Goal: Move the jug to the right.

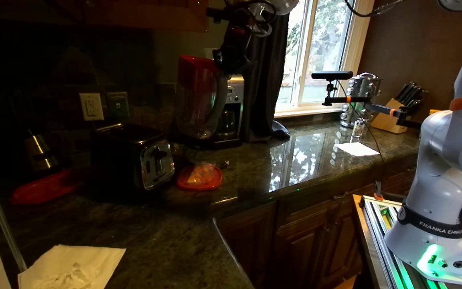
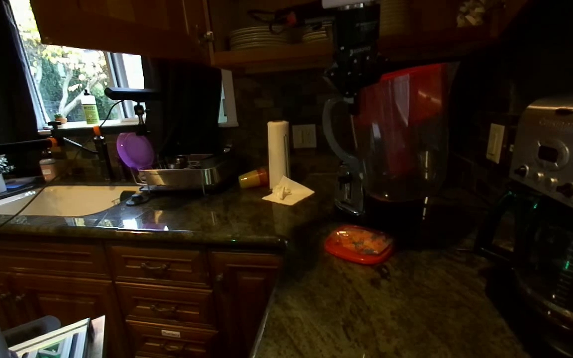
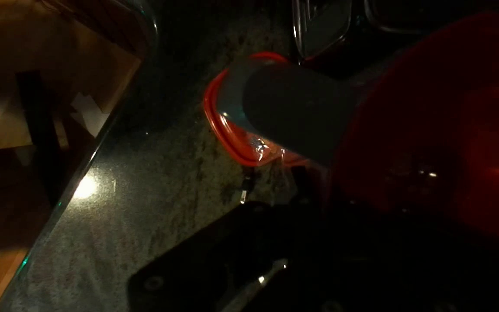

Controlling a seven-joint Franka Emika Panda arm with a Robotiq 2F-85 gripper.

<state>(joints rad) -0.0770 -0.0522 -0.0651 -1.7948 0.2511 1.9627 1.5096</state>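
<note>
The jug is a tall clear pitcher with a red upper part and a looped side handle. It shows upright in both exterior views point(image 1: 199, 100) point(image 2: 401, 139). My gripper point(image 1: 227, 71) points down at the top of the handle point(image 2: 332, 129) and looks shut on it point(image 2: 352, 102). The jug's bottom looks raised a little above the counter, though it is dark there. In the wrist view the red jug point(image 3: 427, 108) fills the right side and its handle point(image 3: 295, 104) reaches left. One dark finger point(image 3: 300, 180) shows beside the handle; the other is lost in darkness.
A red dish point(image 2: 353, 258) of orange-red stuff sits on the counter below the handle. A toaster point(image 1: 158, 162) stands on one side of the jug and a coffee maker point(image 2: 547, 144) on the other. A flat red plate point(image 1: 46, 188) lies beyond the toaster. An open cabinet point(image 2: 276, 58) hangs above.
</note>
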